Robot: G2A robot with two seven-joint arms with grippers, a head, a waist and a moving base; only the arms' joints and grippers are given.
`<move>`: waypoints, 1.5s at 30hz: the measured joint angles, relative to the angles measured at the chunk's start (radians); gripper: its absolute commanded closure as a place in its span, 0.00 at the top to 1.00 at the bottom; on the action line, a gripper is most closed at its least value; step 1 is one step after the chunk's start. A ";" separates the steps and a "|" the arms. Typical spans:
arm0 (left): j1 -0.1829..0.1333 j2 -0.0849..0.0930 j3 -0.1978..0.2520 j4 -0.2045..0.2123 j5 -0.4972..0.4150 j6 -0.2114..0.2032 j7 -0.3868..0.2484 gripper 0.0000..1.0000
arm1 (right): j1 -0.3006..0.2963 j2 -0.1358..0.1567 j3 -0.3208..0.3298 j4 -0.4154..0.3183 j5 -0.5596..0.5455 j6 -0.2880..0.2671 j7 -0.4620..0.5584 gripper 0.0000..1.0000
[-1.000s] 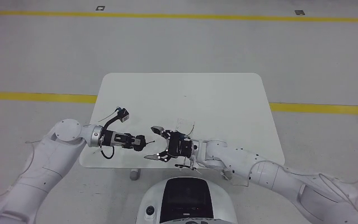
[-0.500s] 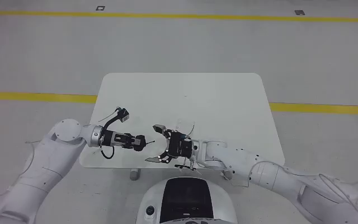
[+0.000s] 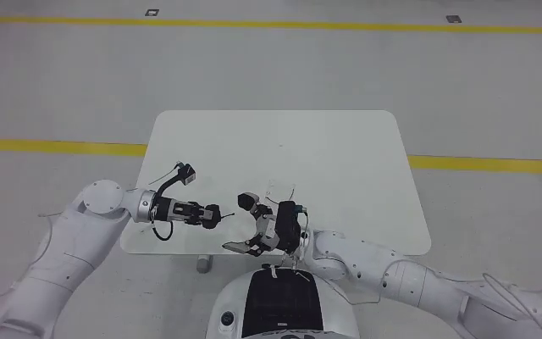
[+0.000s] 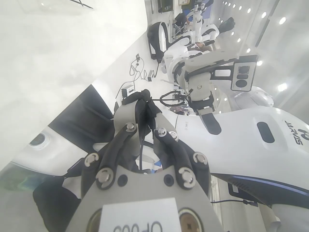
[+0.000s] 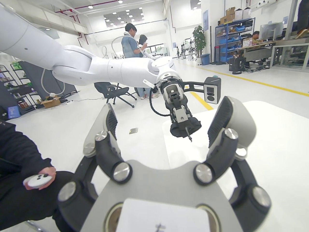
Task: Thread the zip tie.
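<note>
Right pincer (image 3: 240, 224) rolled, wide open (empty); left pincer (image 3: 213, 215) pinching zip tie (image 5: 187, 134).

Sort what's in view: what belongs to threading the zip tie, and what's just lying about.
In the job: zip tie, pinched in the shut left gripper; open right gripper facing it.
Lying about: clear bag with thin black strips, on the white table.

Left pincer (image 5: 185, 128) pinches the zip tie (image 5: 188, 135), pointing toward the right pincer (image 3: 240, 224), whose jaws spread wide.
</note>
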 measured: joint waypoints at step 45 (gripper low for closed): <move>0.057 0.079 -0.036 -0.045 -0.281 0.000 0.000 0.00 | 0.017 0.048 0.027 -0.139 0.562 0.000 0.209 1.00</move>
